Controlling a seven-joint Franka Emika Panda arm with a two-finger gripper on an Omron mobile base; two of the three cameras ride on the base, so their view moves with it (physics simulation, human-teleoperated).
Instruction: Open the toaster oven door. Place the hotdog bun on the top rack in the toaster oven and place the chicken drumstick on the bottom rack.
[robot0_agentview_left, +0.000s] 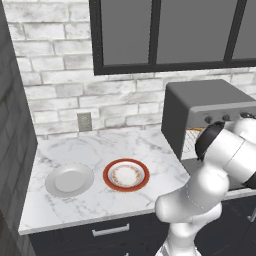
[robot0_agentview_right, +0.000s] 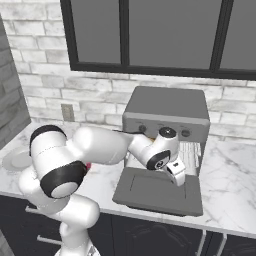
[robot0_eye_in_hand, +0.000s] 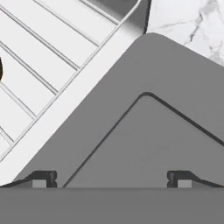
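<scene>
The toaster oven (robot0_agentview_right: 165, 105) stands on the counter, its door (robot0_agentview_right: 160, 192) folded down flat toward me. My gripper (robot0_agentview_right: 178, 179) hangs open just above the door's right half, with nothing between its fingers. In the hand view the gripper (robot0_eye_in_hand: 111, 179) looks down on the grey door (robot0_eye_in_hand: 144, 131) with its recessed window. A wire rack (robot0_eye_in_hand: 39, 52) lies inside the cavity at upper left; I cannot tell whether it is the top rack or the bottom rack. The hotdog bun and the chicken drumstick are hidden. A tan sliver (robot0_agentview_left: 196, 129) shows in the cavity mouth, too small to name.
On the marble counter (robot0_agentview_left: 90, 145) left of the oven sit a grey plate (robot0_agentview_left: 69, 180) and a red-rimmed plate (robot0_agentview_left: 126, 175), both bare. A brick wall and a dark-framed window stand behind. My arm's elbow (robot0_agentview_right: 60, 170) crosses in front of the oven's left side.
</scene>
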